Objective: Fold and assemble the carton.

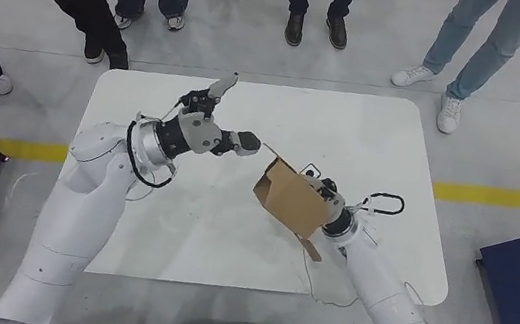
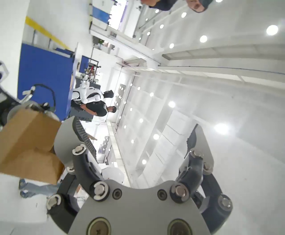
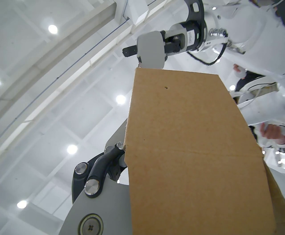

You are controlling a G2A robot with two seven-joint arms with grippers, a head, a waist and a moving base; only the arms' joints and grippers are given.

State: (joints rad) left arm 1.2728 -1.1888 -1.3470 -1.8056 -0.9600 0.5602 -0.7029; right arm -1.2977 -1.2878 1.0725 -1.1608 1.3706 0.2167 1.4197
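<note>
1. Top view: the brown carton (image 1: 287, 196) sits tilted at the tip of the right hand (image 1: 316, 191), over the right half of the white bench (image 1: 207, 245).
2. The carton is lifted off the bench.
3. The right hand is clamped on the carton. The right wrist view shows one finger (image 3: 117, 133) against the edge of the cardboard panel, the other hidden behind it.
4. The left hand (image 1: 237, 114) is spread wide and holds nothing.
5. Its nearer finger lies just beside the carton's far corner; contact cannot be judged.
6. A small flap (image 1: 312, 249) sticks out at the carton's near end, beside the right arm.
</note>
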